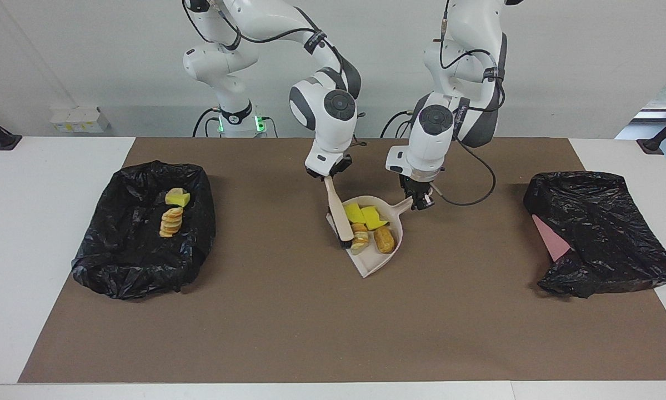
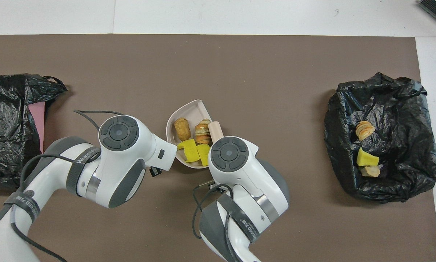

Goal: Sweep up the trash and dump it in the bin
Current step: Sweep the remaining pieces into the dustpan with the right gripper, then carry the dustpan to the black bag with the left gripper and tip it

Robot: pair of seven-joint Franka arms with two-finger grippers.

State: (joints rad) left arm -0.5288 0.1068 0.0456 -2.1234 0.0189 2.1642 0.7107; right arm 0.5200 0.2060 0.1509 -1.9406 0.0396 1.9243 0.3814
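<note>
Beige plastic dustpan cradles 4 foam and bread-like trash chunks; my left gripper clamps its handle, my right gripper clamps the wooden brush

Dustpan mid-mat, four trash pieces in it; bin toward right arm's end.

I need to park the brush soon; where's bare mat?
Bare mat lies between the dustpan and each black bag, and along the edge farthest from the robots. Crowded: around the dustpan, where both grippers work.
</note>
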